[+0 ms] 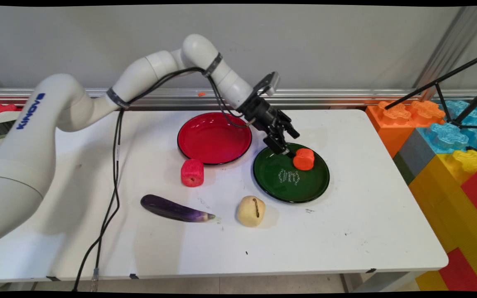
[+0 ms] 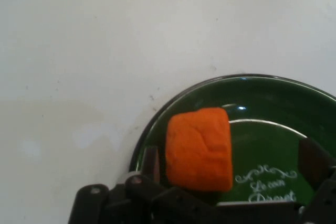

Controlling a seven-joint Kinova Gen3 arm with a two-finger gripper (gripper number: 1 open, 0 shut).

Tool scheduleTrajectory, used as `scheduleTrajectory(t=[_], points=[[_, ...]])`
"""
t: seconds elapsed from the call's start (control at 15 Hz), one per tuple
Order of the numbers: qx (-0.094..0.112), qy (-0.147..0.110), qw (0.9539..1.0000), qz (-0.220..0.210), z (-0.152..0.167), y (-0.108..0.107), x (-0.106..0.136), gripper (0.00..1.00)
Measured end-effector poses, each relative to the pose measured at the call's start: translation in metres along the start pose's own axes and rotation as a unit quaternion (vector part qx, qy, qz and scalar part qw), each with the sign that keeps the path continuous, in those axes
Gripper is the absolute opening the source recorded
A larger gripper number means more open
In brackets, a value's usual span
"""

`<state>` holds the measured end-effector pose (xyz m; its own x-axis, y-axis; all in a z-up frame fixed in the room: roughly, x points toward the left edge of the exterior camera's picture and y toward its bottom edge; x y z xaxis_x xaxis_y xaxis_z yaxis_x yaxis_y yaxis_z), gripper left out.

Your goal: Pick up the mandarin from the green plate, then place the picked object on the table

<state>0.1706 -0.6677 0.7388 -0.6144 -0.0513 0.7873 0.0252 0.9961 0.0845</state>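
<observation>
One of two plates lies under the wide-open tool straddling an orange block, unclamped.

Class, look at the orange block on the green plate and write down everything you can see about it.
The orange block is a small, chunky, matte piece with rounded edges and a creased, foam-like surface. It rests inside the dark green plate, near the plate's far rim, above the white lettering printed on the plate. In the hand view it lies between the open fingers of the black gripper, closer to one finger than the other; whether that finger touches it cannot be told. Nothing else is in contact with it.
</observation>
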Motion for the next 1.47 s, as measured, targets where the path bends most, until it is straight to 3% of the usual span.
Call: scheduleTrajectory(t=[1.0,1.07,1.47], points=[[-0.017,-0.001,0.9999,0.000,0.051,-0.005,-0.011,1.00],[-0.017,-0.001,0.9999,0.001,0.053,-0.005,-0.012,0.00],[-0.014,-0.003,0.9999,0.003,0.057,-0.006,-0.013,0.00]])
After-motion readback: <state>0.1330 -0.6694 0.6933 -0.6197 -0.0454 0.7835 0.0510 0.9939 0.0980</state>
